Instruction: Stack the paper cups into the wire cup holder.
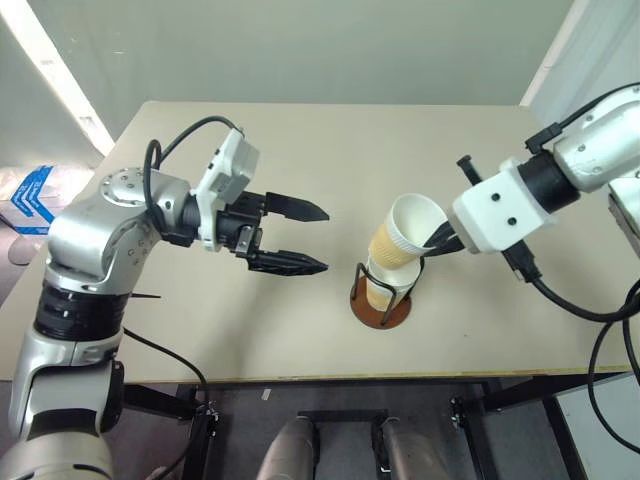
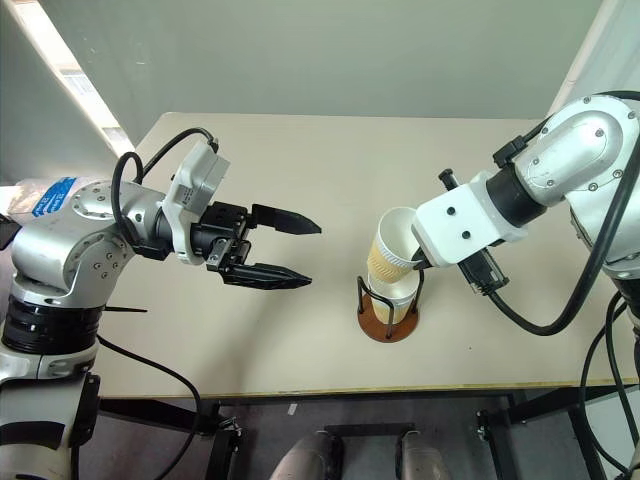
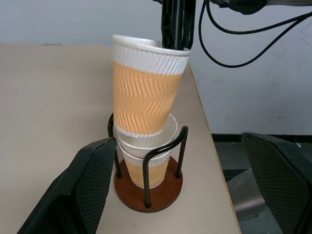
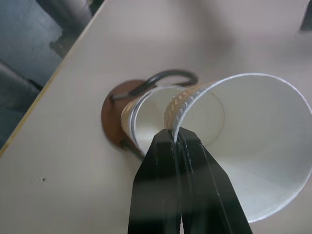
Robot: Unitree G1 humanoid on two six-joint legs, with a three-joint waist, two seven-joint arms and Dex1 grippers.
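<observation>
Table point(image 1: 300, 330): pale beige top against a grey wall; it bears the wire cup holder point(image 1: 381, 300), my landmark, near the front edge.

Left gripper point(image 1: 300, 238): well to the left of the holder, aimed sideways at it, my two black fingers spread wide around nothing. I judge I hang back here to leave the stack room while watching it.

Wire cup holder: round reddish-brown base flat on the table, thin black wire loops upright around the cups, keeping the stack from toppling.

Nested cup point(image 3: 148, 161): seated inside the holder, white rim level with the tops of the loops.

Top cup point(image 1: 405, 235): tan ribbed wall, white rim, above the holder and tilted towards the right gripper, its bottom just entering the nested cup's mouth.

Right gripper point(image 4: 178, 141): just right of the holder, fingers pressed together on the top cup's rim, one inside, one outside. I judge this rim pinch leaves the cup's bottom free to slide down into the stack.

Stage: as I judge it, the top cup is not yet seated; it needs straightening and lowering.
</observation>
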